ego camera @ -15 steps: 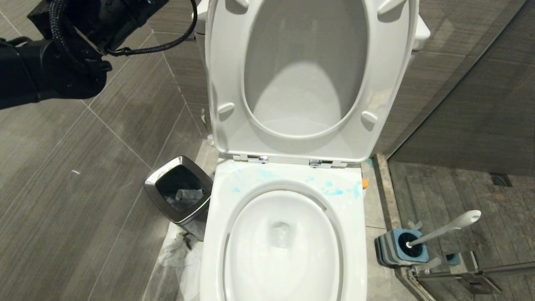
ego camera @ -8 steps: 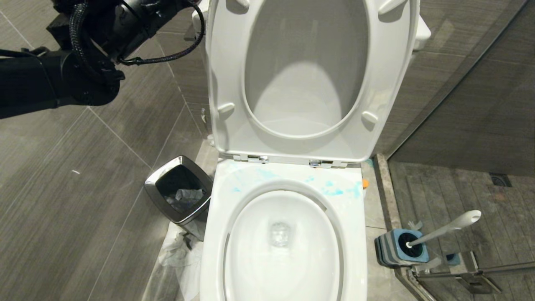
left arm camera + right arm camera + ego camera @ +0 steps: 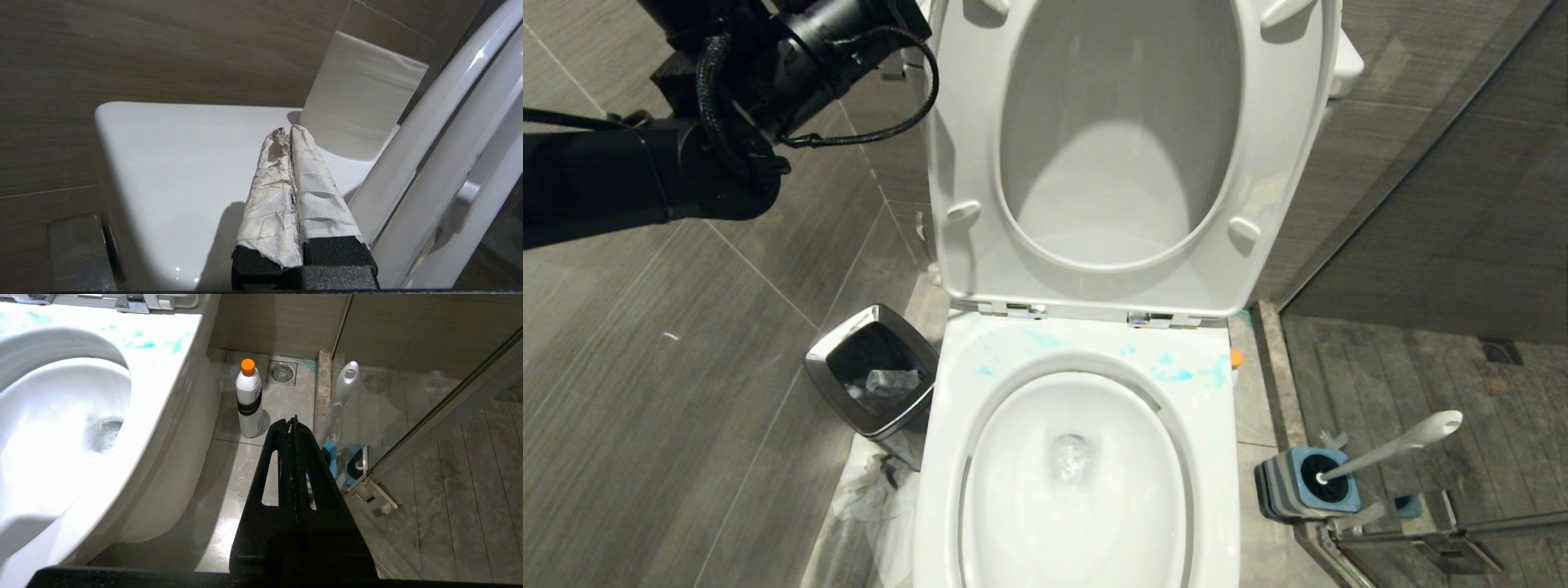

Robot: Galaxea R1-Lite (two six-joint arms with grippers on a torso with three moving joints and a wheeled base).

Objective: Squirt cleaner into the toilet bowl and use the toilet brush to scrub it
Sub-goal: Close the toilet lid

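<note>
Two tape-wrapped fingers (image 3: pixel 302 179) of the left gripper (image 3: pixel 286 132) are pressed flat together, holding nothing, above the white cistern top (image 3: pixel 163 163), near a roll of toilet paper (image 3: pixel 359 98) that stands on it. The raised seat and lid (image 3: pixel 441 163) lean just beside the gripper. In the head view the left arm (image 3: pixel 686 155) reaches up at the far left of the toilet. The right gripper (image 3: pixel 292 424) also has its black fingers closed on nothing, hanging low beside the toilet bowl (image 3: pixel 1217 457). Turquoise smears of cleaner (image 3: pixel 1176 374) mark the bowl's back rim. The toilet brush (image 3: pixel 1396 445) stands tilted in its blue-and-grey holder (image 3: pixel 1286 490) on the floor right of the bowl, near a white bottle with an orange cap (image 3: pixel 249 402). A steel bin (image 3: pixel 870 380) sits left of the bowl.
</note>
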